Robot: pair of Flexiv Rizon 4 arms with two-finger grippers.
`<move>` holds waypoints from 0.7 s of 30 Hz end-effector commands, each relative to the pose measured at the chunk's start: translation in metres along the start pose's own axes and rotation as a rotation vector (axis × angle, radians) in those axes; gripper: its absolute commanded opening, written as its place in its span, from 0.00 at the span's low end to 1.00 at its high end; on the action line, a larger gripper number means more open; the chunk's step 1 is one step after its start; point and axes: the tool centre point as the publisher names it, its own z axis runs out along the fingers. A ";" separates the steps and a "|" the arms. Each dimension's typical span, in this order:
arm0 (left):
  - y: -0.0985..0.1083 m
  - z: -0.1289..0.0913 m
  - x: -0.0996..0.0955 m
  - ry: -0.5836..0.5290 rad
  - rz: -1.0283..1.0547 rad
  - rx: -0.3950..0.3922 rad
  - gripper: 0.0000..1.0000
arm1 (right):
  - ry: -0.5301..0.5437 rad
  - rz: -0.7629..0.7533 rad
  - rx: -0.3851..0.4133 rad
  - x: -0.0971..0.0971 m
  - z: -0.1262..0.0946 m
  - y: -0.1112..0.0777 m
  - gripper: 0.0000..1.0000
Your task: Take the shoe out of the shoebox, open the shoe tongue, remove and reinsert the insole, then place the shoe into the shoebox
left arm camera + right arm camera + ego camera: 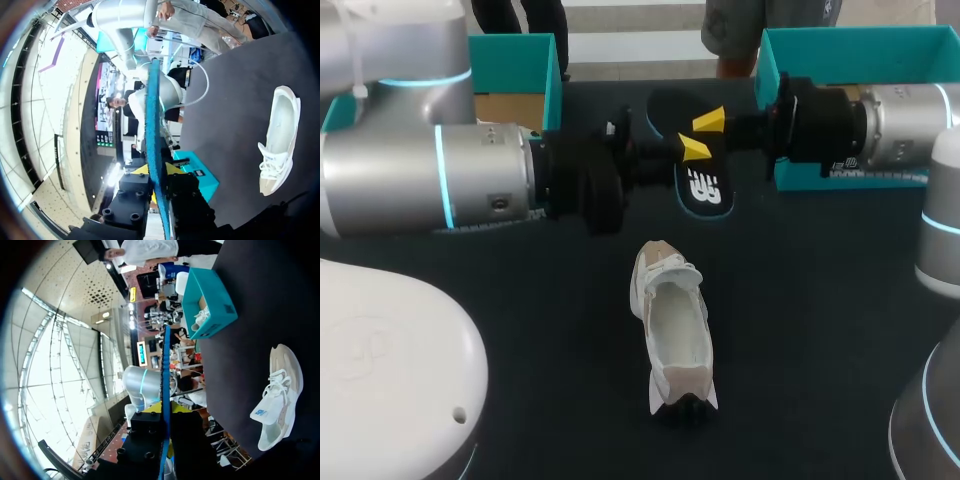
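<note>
Yellow fingertips (174,168) of the left gripper (155,171) press against both faces of the dark insole (706,188), which is held off the table, while the right gripper (164,410) pinches the same insole from the opposite side, its fingertips (181,407) also closed flat on the 2 faces. Both wrist views show the insole edge-on as a thin blue-green strip running straight out between each pair of fingers. From the head view, the 2 arms meet end to end over the far middle of the table, the left arm (430,175) entering from the left and the right arm (880,120) from the right. Below and nearer the robot, well apart from the insole, the white and beige shoe (672,330) sits upright on its sole on the dark table (800,330), toe toward the grippers, its opening bare and its tongue raised. A teal shoebox (515,70) stands at the far left behind the left arm, and a second teal box (850,50) at the far right behind the right arm
</note>
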 end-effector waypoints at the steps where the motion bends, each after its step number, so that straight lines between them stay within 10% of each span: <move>1: -0.005 -0.006 0.004 -0.018 -0.008 -0.026 1.00 | -0.007 -0.002 -0.004 -0.001 -0.001 0.001 0.00; 14: -0.004 -0.024 0.004 0.057 -0.106 -0.049 1.00 | -0.049 -0.081 0.026 -0.019 -0.009 0.010 0.00; 21: 0.013 -0.033 0.011 0.027 -0.247 -0.208 1.00 | -0.063 -0.074 0.023 -0.026 -0.011 0.009 0.00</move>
